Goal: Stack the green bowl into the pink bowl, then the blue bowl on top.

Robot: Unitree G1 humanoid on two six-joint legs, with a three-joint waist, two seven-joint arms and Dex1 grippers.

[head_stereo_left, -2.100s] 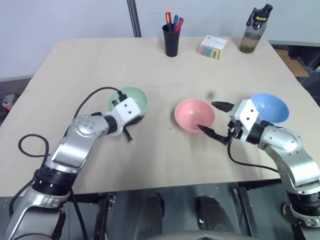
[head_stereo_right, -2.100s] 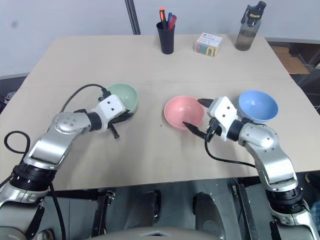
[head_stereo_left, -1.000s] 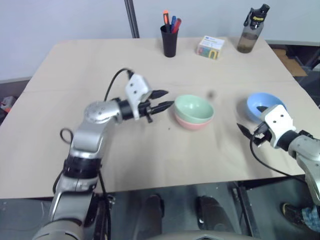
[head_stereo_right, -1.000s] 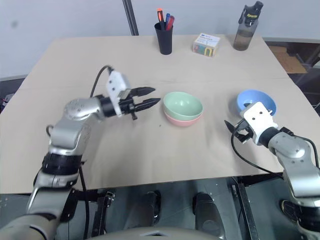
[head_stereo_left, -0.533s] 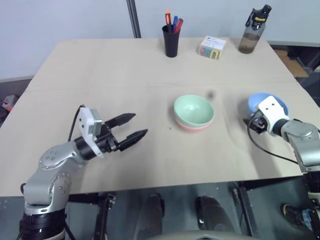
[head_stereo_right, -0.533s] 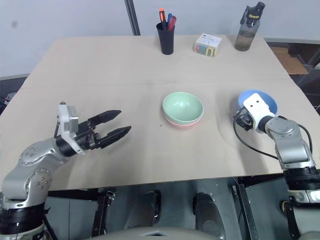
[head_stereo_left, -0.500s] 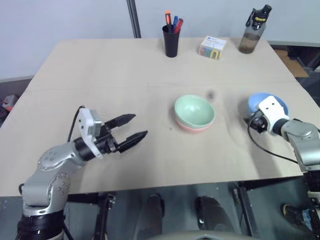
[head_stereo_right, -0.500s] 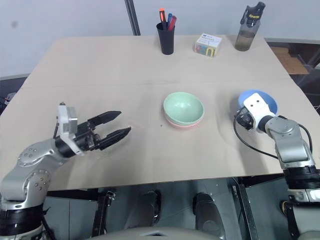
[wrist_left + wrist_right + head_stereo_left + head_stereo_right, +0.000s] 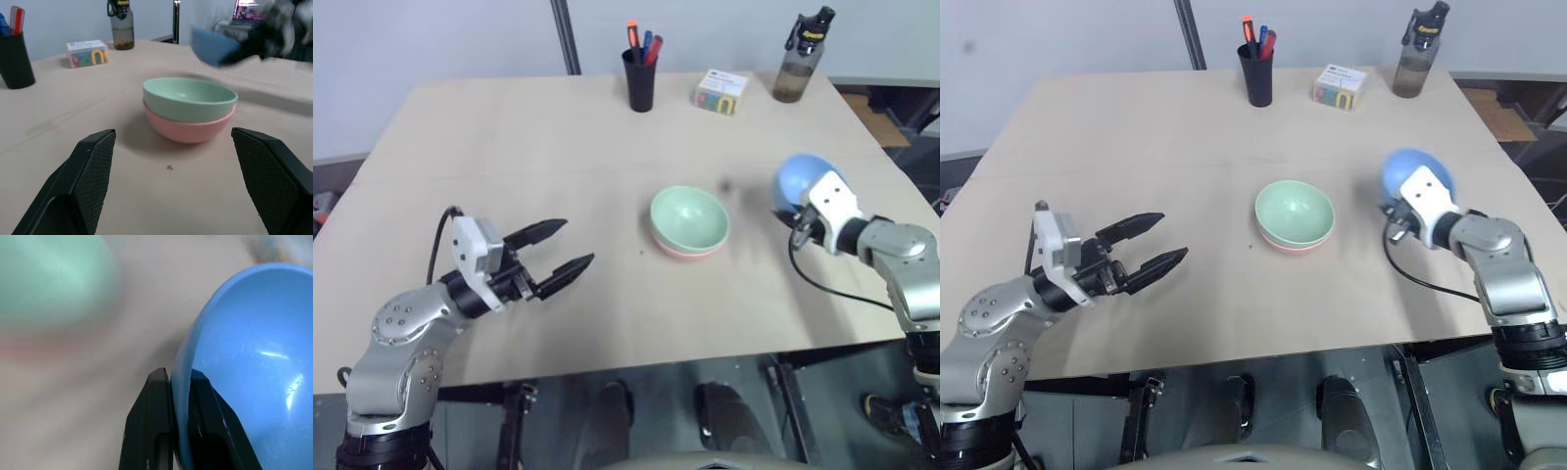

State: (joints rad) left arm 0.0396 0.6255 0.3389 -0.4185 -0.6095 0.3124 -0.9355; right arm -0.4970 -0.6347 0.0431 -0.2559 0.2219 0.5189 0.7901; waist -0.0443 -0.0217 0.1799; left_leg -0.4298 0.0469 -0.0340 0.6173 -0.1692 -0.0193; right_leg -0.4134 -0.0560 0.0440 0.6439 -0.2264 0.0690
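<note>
The blue bowl, the single one of its colour, is sitting tipped at the right of the frame, off the table, with its wall pinched between the two black fingers of the right gripper, which is clenching its rim. One green bowl is resting nested inside one pink bowl at the centre of the frame, so only a pink band is showing beneath the green rim. That makes three bowls in all, two stacked and one held well apart to their right.

The left gripper is hovering at the lower left of the frame, released, its two fingers spread wide and grasping nothing, pointing toward the stacked pair from well apart.

Along the top edge of the frame, one black pen cup is standing with three pens in it, one small box is lying to its right, and one dark bottle is standing at the upper right.
</note>
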